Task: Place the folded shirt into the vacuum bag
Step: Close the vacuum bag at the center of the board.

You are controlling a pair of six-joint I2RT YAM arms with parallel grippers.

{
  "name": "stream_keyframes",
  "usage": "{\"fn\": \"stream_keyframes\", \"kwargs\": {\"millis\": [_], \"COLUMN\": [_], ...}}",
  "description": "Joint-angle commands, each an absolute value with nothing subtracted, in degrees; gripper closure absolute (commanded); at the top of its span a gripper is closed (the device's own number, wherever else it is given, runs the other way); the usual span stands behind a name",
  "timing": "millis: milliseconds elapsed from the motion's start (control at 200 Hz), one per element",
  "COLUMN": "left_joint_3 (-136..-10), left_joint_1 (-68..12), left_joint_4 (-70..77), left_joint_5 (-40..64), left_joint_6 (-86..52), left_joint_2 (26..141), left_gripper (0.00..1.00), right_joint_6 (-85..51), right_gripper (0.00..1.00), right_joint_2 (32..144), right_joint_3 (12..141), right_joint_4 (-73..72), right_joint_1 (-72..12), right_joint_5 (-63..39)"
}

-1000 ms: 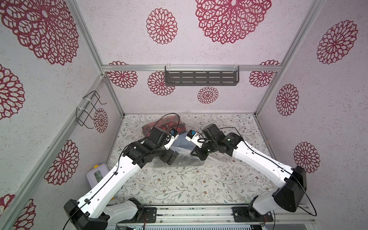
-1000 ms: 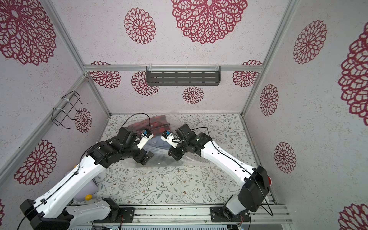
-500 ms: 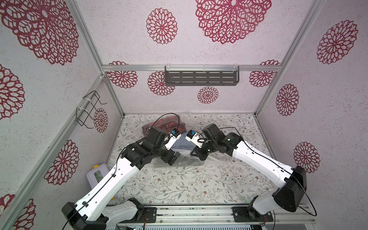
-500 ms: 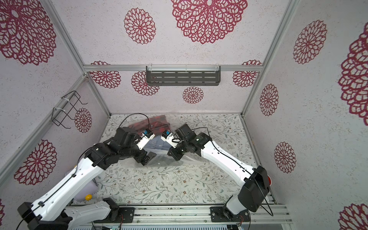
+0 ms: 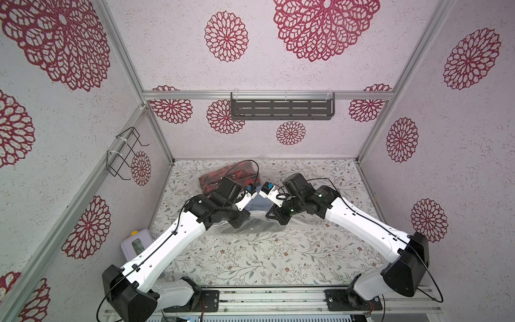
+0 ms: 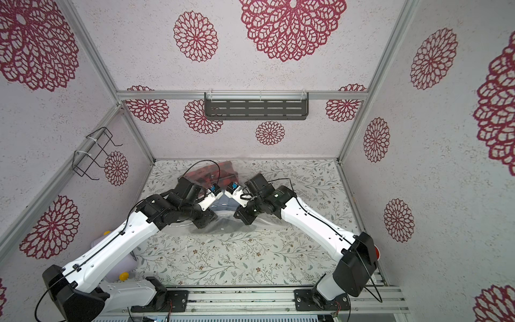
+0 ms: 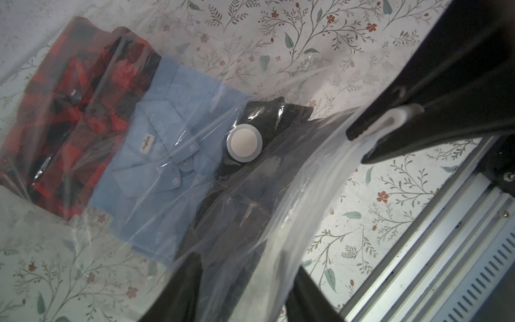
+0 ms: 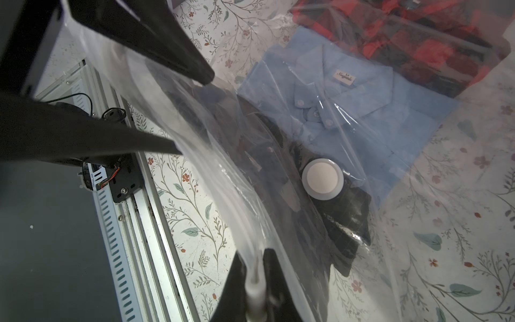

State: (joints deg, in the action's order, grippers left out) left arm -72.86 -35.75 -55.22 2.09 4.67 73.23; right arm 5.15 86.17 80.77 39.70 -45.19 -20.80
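The dark folded shirt (image 7: 289, 111) lies inside the large clear crinkly vacuum bag (image 7: 320, 172) on the floral counter (image 5: 264, 256), beside 2 other shirts (image 7: 167, 156); loading looks done; the right pincer (image 8: 256, 256) pinches the bag's white edge; the left pincer (image 8: 193, 114) straddles it, jaws apart; it must clamp next; both top views hide this beneath the arms (image 5: 181, 234).

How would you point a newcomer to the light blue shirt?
On the floral table, find the clear vacuum bag near the back centre. Through its plastic three folded shirts show in a row; the light blue shirt is the middle one, between the red plaid shirt and the dark shirt. Only it is plain pale blue, with a small white collar label.
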Motion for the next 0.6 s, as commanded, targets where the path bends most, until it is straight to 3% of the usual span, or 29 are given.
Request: {"fn": "stream_keyframes", "kwargs": {"millis": [0,145,595], "left_joint_3": [-74.8,-75.1,-75.5], "left_joint_1": [-36.0,-36.3,-36.3], "left_joint_4": [-55.8,-55.9,-56.9], "left_joint_5": [1.4,0.6,-18.4], "left_joint_6": [3.2,2.1,-1.5], "left_joint_2": [73.5,72.2,63.0], "left_gripper": [0.80,1.00,1.00], "right_joint_6": [5.7,5.7,5.9], "right_gripper": [1.00,1.00,1.00], "right_joint_2": [84.3,84.1,84.5], "right_joint_3": [81.9,81.6,82.0], "right_joint_4": [37.6,37.6,40.2], "right_joint_1": [-45.0,-45.1,-45.1], "right_joint_5": [-22.3,-22.2,-17.5]}}
